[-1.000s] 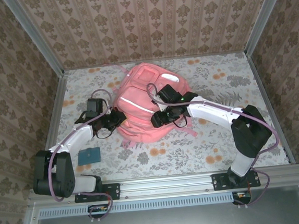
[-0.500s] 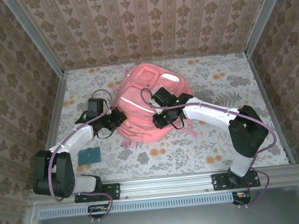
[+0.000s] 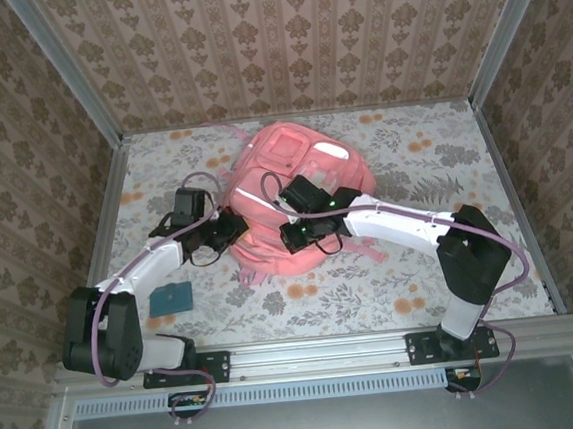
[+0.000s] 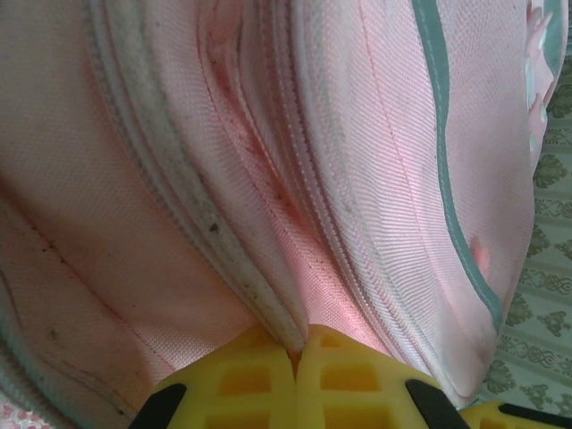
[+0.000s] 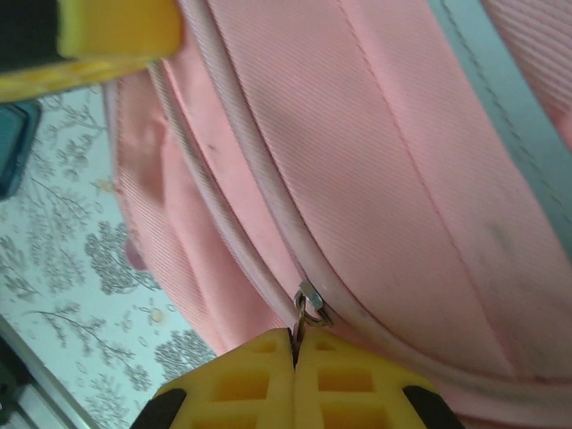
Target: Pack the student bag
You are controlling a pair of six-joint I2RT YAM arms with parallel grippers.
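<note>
The pink student bag lies flat in the middle of the table. At the bag's left edge, my left gripper is shut on a fold of its zip seam; in the left wrist view the yellow fingertips pinch the whitish piping of the bag. Over the bag's near side, my right gripper is shut on the metal zipper pull, which the yellow jaws clamp just below the slider on the bag.
A dark teal flat item lies on the floral tablecloth near the left arm's base. Patterned walls and metal rails enclose the table on three sides. Open tablecloth stretches to the right of the bag.
My right gripper has closed onto the zipper pull and shifted left along the bag's near side. The left gripper stayed shut on the seam, moving slightly right.
</note>
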